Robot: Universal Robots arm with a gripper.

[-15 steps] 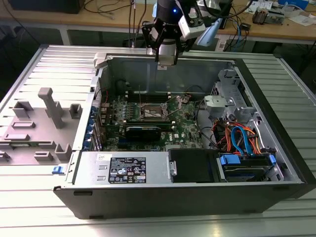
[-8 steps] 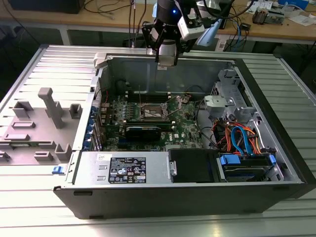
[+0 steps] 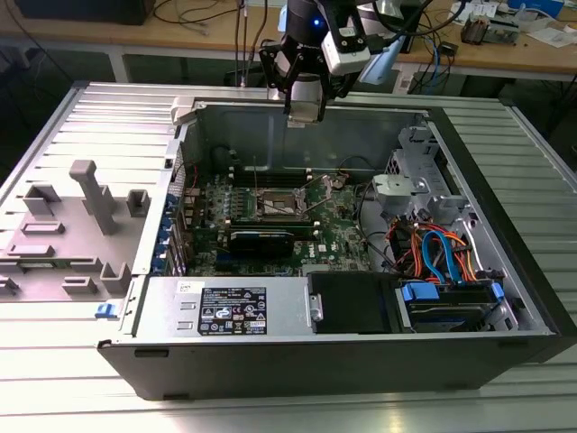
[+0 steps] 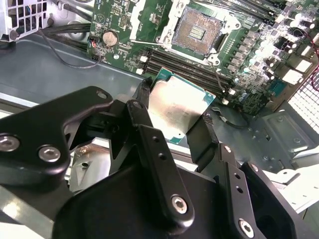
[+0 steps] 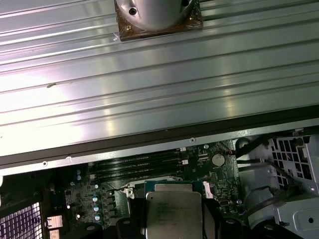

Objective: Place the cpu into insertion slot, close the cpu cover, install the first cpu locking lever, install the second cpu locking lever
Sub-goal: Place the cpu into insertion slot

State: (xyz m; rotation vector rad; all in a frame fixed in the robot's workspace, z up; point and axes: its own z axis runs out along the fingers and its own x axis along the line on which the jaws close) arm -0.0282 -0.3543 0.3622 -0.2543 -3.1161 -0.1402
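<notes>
Step one in hand: insertion slot (image 3: 278, 206) lies uncovered on the motherboard (image 3: 347, 225); pincer (image 3: 304, 110) hangs apart from it at its 12 o'clock in the exterior view, clamped on the cpu (image 4: 177, 107) by opposite edges. Seating likely calls for squaring chip to socket, then a flat, gentle descent.

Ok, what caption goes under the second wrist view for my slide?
Black gripper grips the small square silver-grey metal cpu, short of the empty gold-tinted square insertion slot on the green motherboard.
</notes>
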